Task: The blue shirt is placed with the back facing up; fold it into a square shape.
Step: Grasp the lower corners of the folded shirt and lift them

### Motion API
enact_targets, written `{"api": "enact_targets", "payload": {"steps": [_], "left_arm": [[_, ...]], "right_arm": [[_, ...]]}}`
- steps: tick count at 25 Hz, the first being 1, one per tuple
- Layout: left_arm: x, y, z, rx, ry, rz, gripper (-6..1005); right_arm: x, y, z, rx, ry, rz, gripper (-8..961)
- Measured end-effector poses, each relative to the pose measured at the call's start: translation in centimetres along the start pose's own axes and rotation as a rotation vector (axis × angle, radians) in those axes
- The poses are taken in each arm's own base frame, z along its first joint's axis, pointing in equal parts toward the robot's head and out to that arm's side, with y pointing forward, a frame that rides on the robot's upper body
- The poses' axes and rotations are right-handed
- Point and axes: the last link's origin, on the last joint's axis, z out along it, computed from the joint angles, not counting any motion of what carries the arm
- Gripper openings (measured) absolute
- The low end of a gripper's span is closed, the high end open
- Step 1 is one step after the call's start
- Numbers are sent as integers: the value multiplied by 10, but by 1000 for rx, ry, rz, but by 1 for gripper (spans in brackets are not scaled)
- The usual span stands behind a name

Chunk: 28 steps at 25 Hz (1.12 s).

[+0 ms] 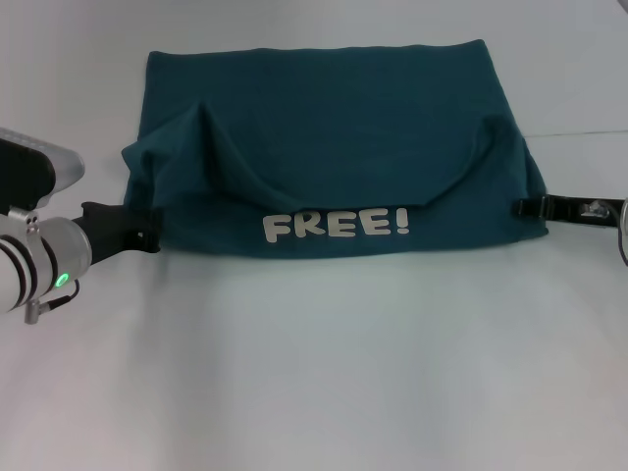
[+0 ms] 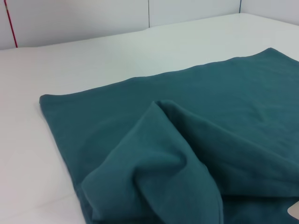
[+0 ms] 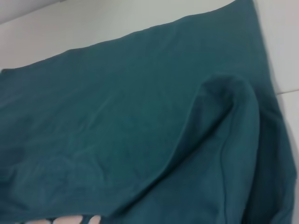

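Currently shirt (image 1: 334, 147) lies mid-table (image 1: 314, 373), long axis 9-to-3, its near edge, with a FREE! print (image 1: 337, 225), raised and draping. Left end effector (image 1: 147, 228) at its 9 o'clock corner, right end effector (image 1: 525, 207) at 3, each touching cloth; left is closed on it, right's grip state cannot be told. Open table toward 12 and 6.
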Motion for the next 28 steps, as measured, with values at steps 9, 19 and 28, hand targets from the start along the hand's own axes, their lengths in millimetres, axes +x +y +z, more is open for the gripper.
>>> {"api": "enact_targets", "payload": {"steps": [9, 19, 28], "left_arm": [[0, -3, 0, 18, 0, -2, 26], [-7, -8, -15, -5, 16, -115, 27], [-18, -9, -44, -118, 28, -248, 26]], "right_arm": [[-2, -1, -5, -25, 0, 6, 176], [4, -10, -24, -87, -41, 18, 22], [21, -21, -52, -169, -33, -2, 22]]}}
